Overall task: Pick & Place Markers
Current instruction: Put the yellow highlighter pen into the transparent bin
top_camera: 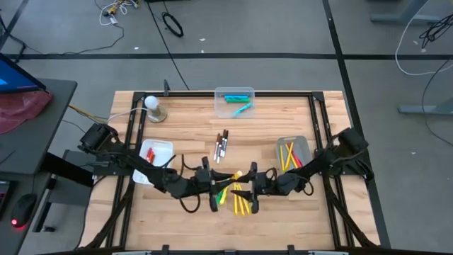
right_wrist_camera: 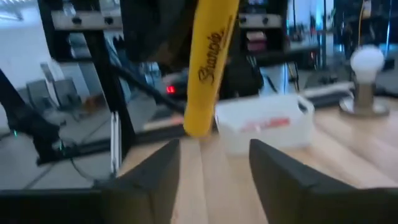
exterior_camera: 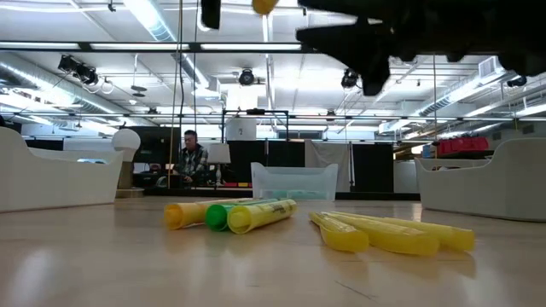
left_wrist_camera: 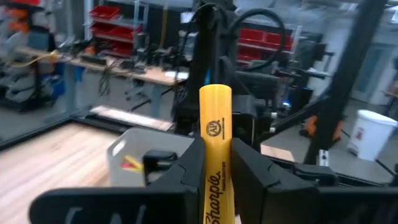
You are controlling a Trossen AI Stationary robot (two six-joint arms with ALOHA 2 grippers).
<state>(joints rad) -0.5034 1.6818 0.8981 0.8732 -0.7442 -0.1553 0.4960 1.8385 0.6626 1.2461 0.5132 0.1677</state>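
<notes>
Left hand (left_wrist_camera: 211,180) grips a yellow marker (left_wrist_camera: 215,143) upright — right hand (right_wrist_camera: 214,168) spread wide, just beside it.

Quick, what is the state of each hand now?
Left hand: closed on the yellow marker.
Right hand: open, holding nothing, just under that marker.

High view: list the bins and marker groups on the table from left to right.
White bin holding red-capped markers → loose thin markers → clear bin holding blue-green markers → yellow markers near the table's front edge → grey bin holding yellow and red markers.
</notes>
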